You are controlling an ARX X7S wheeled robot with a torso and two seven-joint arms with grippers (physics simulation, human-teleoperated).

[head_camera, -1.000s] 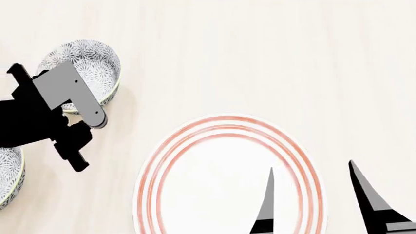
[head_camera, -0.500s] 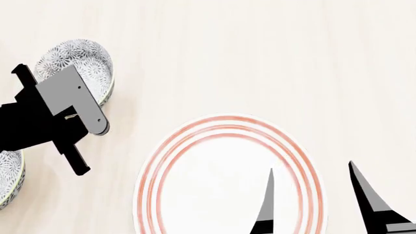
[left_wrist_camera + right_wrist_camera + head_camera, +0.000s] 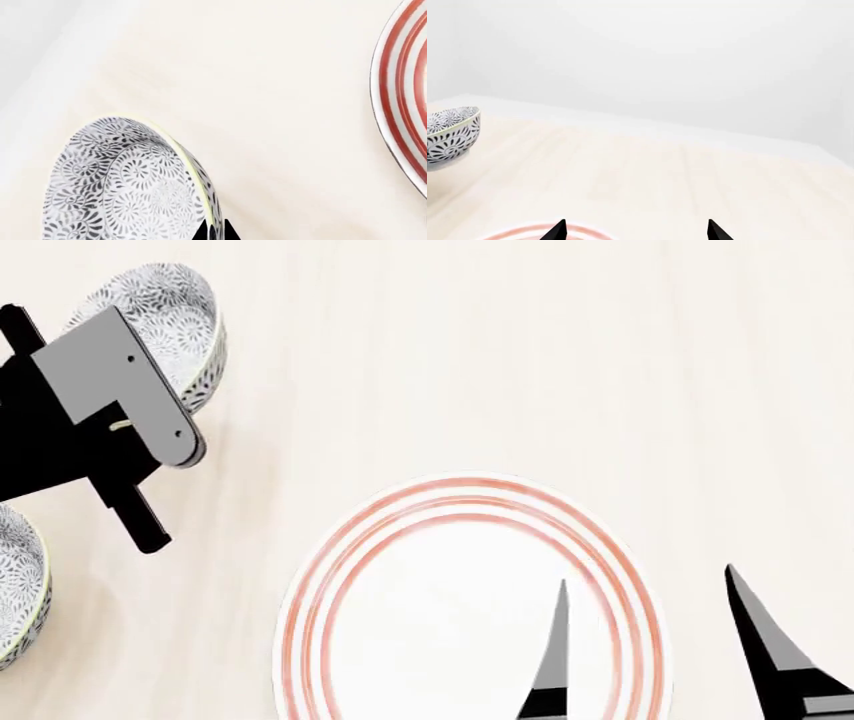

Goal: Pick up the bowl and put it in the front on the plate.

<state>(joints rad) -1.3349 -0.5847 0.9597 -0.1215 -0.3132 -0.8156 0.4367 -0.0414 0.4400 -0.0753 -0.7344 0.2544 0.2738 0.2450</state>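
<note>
While the left end effector [image 3: 215, 233] pinched the bowl [image 3: 167, 320] by its rim, clear of the plate [image 3: 467, 502], keeping it level seemed wise, right end effector [image 3: 647, 640] open, empty.

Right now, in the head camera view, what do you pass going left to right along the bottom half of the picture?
The second patterned bowl at the left edge → the plate with red rings → the right claw, its two dark fingers standing apart over the plate's right side.
</note>
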